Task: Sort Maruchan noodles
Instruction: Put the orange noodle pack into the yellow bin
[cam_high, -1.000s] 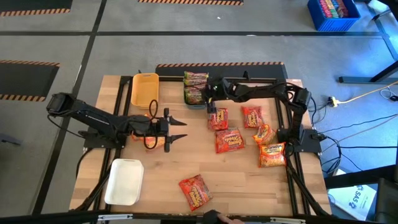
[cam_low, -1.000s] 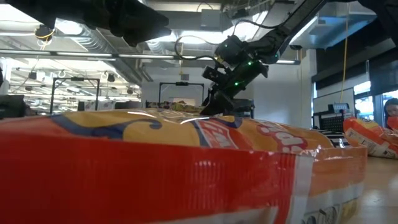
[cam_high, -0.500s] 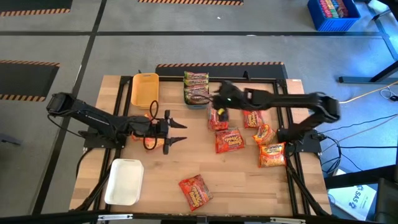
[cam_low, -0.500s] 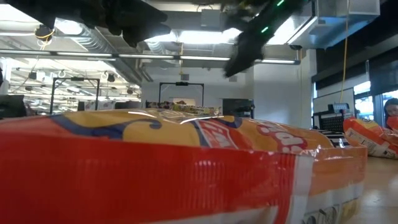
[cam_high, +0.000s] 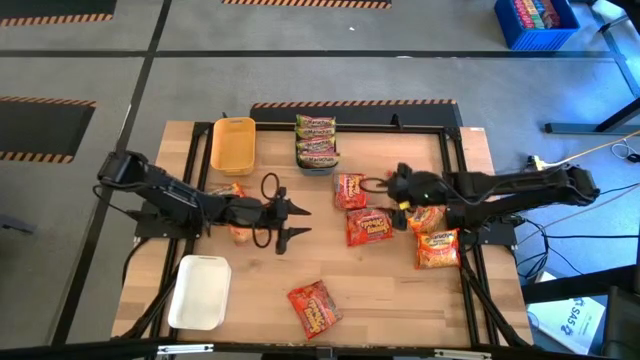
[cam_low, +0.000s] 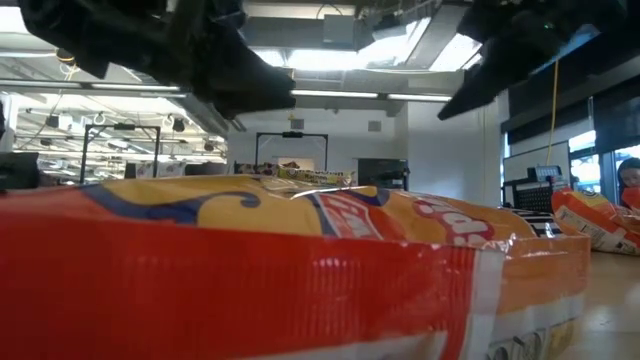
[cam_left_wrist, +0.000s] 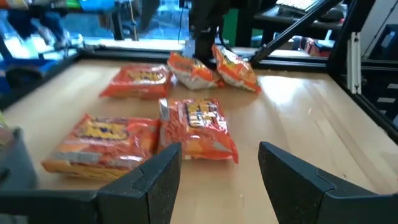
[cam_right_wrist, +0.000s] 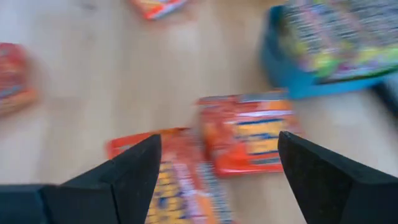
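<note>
Several red and orange Maruchan noodles packets lie flat on the wooden table (cam_high: 400, 300): two mid-table (cam_high: 349, 190) (cam_high: 368, 226), more at the right (cam_high: 436, 247), one near the front (cam_high: 314, 306). Green-edged packets fill the blue-grey tray (cam_high: 316, 150) at the far edge. My left gripper (cam_high: 305, 222) hovers open left of the middle packets, and its wrist view shows the nearest red packet (cam_left_wrist: 198, 127) beyond the gripper (cam_left_wrist: 217, 180). My right gripper (cam_high: 385, 190) hangs open above the packets (cam_right_wrist: 245, 134) at centre right, nothing between its fingers (cam_right_wrist: 124, 174).
A yellow tray (cam_high: 232, 143) stands at the far left and a white tray (cam_high: 200, 292) at the near left. Two orange packets (cam_high: 237, 232) lie under the left arm. A red packet (cam_low: 300, 260) fills the low view. Bare wood lies front right.
My right gripper has drawn back from the blue-grey tray at the far edge, swinging toward the table's right and rising. It now hangs over the middle packets. My left gripper has sunk a little and edged toward the table's right, nearer the middle packets.
</note>
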